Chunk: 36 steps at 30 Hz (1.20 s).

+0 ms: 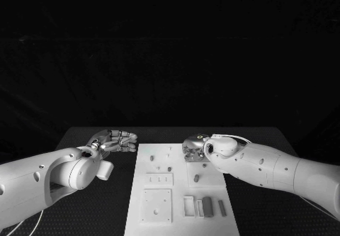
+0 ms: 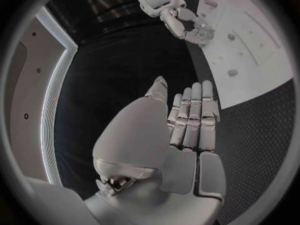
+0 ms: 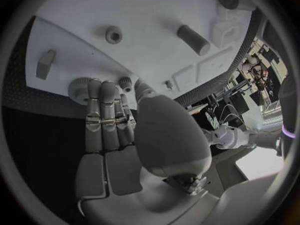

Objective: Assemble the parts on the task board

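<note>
- 2 white arms reach in over the black table [image 1: 92, 216], 1 from each side of the white task board [image 1: 181, 194], which runs down the middle of the table toward you.
- You have bare black tabletop on both long sides of the board; its far short edge stops short of the table's far edge, leaving a dark strip there.
- Your left hand [image 1: 117, 141] sits just beside the board's left edge near its far corner, over the black surface, not on the plate. In the left wrist view [image 2: 187, 122] its fingers lie straight and side by side with the thumb apart; nothing is in it, so it is released.
- Your right hand [image 1: 194, 147] is over the far right part of the board. In the right wrist view [image 3: 109, 117] the fingers are extended together, with their tips at a round knurled part [image 3: 80, 88]; whether they press it or only reach it you cannot tell. Nothing is grasped.
- Small parts lie on the board: a cylindrical peg [image 3: 193, 39], a ring-shaped piece [image 3: 114, 34] and a small block [image 3: 45, 63] near the right hand.
- Nearer you, 2 long bars [image 1: 214, 207] lie side by side beside a rectangular frame [image 1: 189, 206].
</note>
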Each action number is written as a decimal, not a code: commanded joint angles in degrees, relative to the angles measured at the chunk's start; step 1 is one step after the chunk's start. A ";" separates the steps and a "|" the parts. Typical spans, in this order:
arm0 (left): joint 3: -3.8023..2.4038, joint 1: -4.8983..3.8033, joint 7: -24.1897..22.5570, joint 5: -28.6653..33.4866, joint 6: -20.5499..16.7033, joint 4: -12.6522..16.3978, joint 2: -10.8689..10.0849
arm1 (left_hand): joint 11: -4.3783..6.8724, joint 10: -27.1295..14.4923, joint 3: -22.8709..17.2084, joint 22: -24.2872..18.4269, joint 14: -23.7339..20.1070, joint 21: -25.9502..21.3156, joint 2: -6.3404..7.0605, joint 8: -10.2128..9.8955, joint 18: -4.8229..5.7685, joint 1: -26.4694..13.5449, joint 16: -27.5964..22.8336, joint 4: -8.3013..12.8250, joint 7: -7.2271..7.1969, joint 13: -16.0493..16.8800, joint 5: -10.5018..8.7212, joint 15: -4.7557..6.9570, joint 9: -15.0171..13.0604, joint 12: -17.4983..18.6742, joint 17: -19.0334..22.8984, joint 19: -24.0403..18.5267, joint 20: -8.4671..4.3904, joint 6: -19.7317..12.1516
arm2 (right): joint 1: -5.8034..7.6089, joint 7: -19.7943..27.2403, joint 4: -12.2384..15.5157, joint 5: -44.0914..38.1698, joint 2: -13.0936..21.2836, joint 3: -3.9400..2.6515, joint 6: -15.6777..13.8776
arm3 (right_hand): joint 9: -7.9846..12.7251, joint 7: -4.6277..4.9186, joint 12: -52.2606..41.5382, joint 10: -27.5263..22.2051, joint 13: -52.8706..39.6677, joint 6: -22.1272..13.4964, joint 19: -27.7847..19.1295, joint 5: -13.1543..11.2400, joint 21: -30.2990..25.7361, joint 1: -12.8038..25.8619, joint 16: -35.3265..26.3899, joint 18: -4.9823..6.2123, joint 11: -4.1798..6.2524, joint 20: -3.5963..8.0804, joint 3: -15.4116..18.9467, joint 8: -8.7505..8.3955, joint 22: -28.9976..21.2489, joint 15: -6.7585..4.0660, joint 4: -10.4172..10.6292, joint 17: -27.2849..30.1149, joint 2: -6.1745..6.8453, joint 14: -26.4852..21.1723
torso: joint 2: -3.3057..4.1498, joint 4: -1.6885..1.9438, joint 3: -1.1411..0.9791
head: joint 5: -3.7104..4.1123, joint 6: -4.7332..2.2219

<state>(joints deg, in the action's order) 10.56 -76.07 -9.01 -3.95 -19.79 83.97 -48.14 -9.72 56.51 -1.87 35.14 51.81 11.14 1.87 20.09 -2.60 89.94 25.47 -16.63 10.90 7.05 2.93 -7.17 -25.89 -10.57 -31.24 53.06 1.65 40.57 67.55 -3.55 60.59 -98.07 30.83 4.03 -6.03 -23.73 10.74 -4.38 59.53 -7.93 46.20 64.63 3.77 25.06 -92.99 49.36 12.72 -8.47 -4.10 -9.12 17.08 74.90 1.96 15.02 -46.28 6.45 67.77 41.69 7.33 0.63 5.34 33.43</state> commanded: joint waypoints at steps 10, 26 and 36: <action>-0.17 -0.22 0.00 -0.30 1.01 0.27 -0.10 | -0.21 0.34 0.30 -0.08 0.35 -0.38 0.03 -0.46 -0.78 -0.46 -0.37 -0.06 1.70 -0.09 0.17 0.03 0.18 0.47 -0.19 0.38 -0.16 0.45 | -0.95 -0.69 -0.73 -0.69 -0.47 0.15 -0.11 | -0.06 -0.59 -0.79 3.41 0.90 2.60 -0.38 -0.18 3.58 -0.55 2.53 2.28 1.01 1.07 -0.86 0.95 1.62 -0.99 -1.29 -0.02 -3.87 0.47 | 0.69 0.24 0.14 | 0.11 0.01; -0.17 -0.33 0.32 -0.46 1.29 0.29 -0.33 | -0.23 0.32 0.37 -0.12 0.36 -0.47 0.07 -0.58 -0.76 -0.56 -0.54 -0.02 1.70 -0.12 0.15 0.03 0.29 0.61 -0.31 0.38 -0.18 0.45 | -1.06 -1.49 0.32 -2.56 0.33 0.14 0.30 | 0.01 -0.95 -1.21 6.05 1.44 3.77 -0.90 -0.17 5.99 -0.41 4.12 2.28 1.72 1.21 -1.00 1.02 1.51 -1.67 -3.55 0.46 -1.84 0.66 | 1.12 0.23 0.15 | 0.27 -0.14; -0.17 -0.33 0.42 -0.68 1.34 0.27 -0.49 | -0.24 0.32 0.39 -0.14 0.35 -0.52 0.11 -0.63 -0.75 -0.53 -0.63 0.00 1.68 -0.13 0.14 0.03 0.34 0.68 -0.36 0.37 -0.18 0.46 | -1.06 -1.82 0.66 -2.82 0.67 0.14 0.32 | 0.03 -1.07 -1.12 6.69 1.56 4.22 -0.85 -0.17 6.95 -0.57 4.98 2.28 1.92 1.36 -1.68 0.98 1.47 -1.86 -5.13 0.66 -1.61 0.91 | 1.35 0.24 0.19 | 0.32 -0.36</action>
<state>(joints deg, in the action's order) 10.45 -76.30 -8.44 -4.26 -19.36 84.10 -48.62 -9.72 56.51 -1.88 35.10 51.80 10.93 1.87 19.69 -2.16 89.93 25.02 -16.63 10.93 7.01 2.93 -7.16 -25.60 -10.15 -31.55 53.05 1.65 40.53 67.25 -4.37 61.53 -99.85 31.33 3.69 -8.75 -23.74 9.68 -5.49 65.93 -6.45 50.16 63.87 3.77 31.85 -93.43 54.24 12.40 -6.42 -2.96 -10.84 17.81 74.94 0.35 10.05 -45.67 4.47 68.71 42.96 7.55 0.79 5.67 33.11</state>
